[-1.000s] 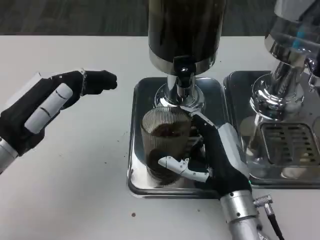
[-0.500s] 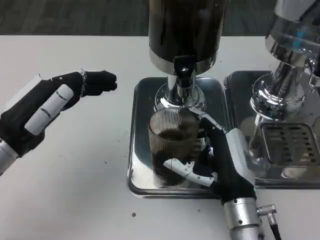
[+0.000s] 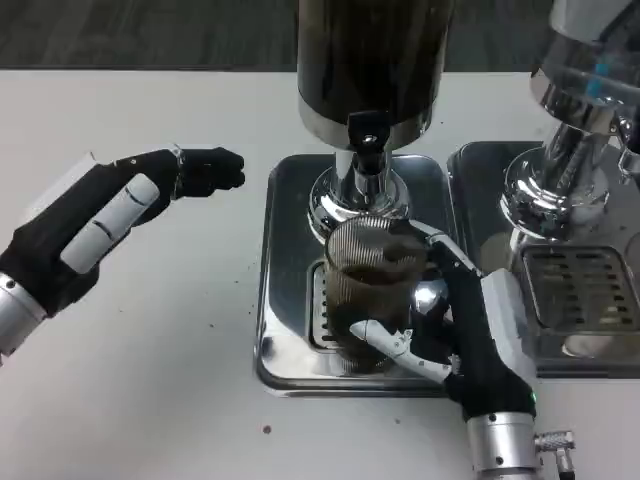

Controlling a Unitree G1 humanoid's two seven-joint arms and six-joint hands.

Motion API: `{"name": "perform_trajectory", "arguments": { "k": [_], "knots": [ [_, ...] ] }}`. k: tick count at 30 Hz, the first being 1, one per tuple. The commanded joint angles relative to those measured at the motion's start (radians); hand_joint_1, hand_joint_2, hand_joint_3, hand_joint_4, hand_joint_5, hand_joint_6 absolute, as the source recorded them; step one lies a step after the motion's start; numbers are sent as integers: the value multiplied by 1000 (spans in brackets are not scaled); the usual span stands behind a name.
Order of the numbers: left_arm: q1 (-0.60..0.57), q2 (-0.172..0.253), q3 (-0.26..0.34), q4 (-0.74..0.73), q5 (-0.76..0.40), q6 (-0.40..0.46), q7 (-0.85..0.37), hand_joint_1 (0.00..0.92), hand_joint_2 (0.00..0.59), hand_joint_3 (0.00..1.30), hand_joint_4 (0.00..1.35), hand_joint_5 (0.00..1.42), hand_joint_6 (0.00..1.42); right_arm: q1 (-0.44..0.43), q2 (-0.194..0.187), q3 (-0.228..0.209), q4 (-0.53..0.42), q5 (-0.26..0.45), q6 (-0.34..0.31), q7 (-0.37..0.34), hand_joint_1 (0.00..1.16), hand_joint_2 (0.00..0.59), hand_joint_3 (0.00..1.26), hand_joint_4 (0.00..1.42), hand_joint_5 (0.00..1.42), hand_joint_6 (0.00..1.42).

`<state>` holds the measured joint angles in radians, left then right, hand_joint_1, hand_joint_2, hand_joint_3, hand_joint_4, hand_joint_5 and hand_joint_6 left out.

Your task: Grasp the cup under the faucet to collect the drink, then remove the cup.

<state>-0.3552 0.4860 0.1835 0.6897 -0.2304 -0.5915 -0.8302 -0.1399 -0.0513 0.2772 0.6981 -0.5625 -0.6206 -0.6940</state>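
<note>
On the white worktop (image 3: pixel 150 380), a tall dark drink dispenser (image 3: pixel 372 60) is stood over a shiny steel drip tray (image 3: pixel 285 300), so spills are caught. A ribbed clear glass cup (image 3: pixel 372 285), upright with its mouth turned upward beneath the faucet (image 3: pixel 365 135), is grasped by the right robot hand (image 3: pixel 470 330). The left robot hand (image 3: pixel 110 215) is held released at the left.

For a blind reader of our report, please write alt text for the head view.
The right robot hand grips a ribbed glass cup of dark drink on a steel drip tray, below the faucet of a dark dispenser. The left robot hand hovers over the white table, holding nothing.
</note>
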Motion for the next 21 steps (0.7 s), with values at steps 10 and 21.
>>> {"name": "perform_trajectory", "arguments": {
  "k": [10, 21],
  "knots": [
    [0, -20, -42, 20, 32, -40, 9, 0, 235, 356, 317, 236, 204, 81, -29, -54, -157, -11, -51, -81, 752, 216, 561, 689, 862, 1233],
    [25, 2, -107, 9, 166, -162, 88, 0, 218, 243, 186, 142, 151, 131, -48, -84, -242, -10, -46, -76, 766, 205, 588, 708, 887, 1250]
  ]
}}
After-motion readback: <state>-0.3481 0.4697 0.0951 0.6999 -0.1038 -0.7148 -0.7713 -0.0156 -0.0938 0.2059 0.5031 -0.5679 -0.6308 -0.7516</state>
